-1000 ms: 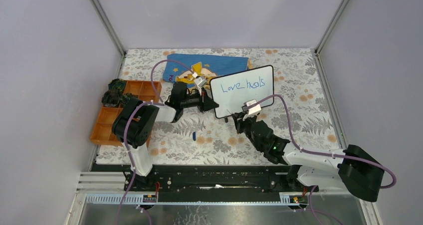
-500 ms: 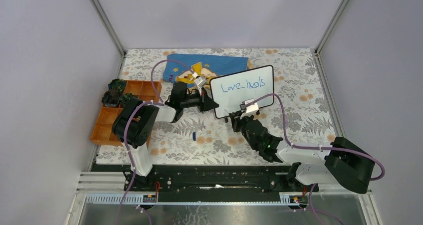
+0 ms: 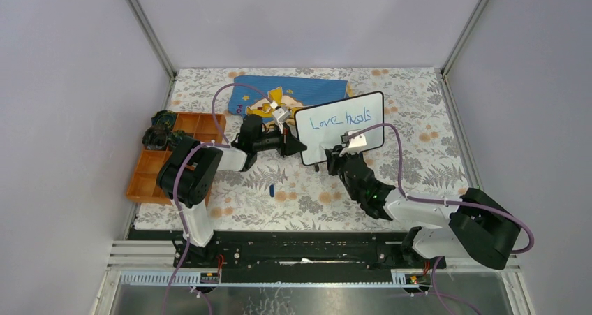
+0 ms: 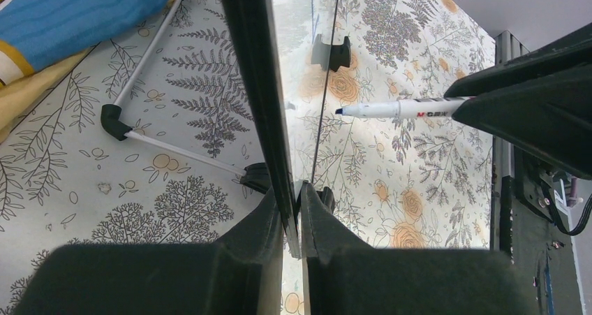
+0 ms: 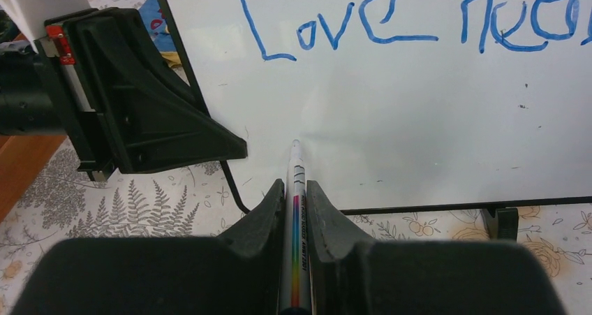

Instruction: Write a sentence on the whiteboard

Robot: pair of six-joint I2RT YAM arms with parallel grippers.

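"Love heals" of sentence (image 5: 412,38) up on whiteboard (image 5: 419,105), last word left imo. Right tool (image 5: 294,184) pinching marker (image 5: 296,259), tip just ahead near blank patch; left tool (image 4: 292,196) clamped on whiteboard edge.

Left end effector (image 4: 292,207) and right end effector (image 5: 294,196) both clamped.

Board face: the lower half of the whiteboard (image 5: 419,119), under the sentence (image 5: 405,38), is blank and can be reached.
Board's left edge: taken up by the left gripper (image 4: 292,200), clamped on the rim.
Before the board: filled by the right gripper (image 5: 295,189), closed on a marker (image 5: 294,163).
Behind the board: hemmed in by stand legs (image 4: 145,56) and a blue cloth (image 3: 314,89).
Table's left: barred by an orange tray (image 3: 150,168).
Table's right: open floral table (image 3: 433,140) is offered up to the wall (image 3: 516,84).
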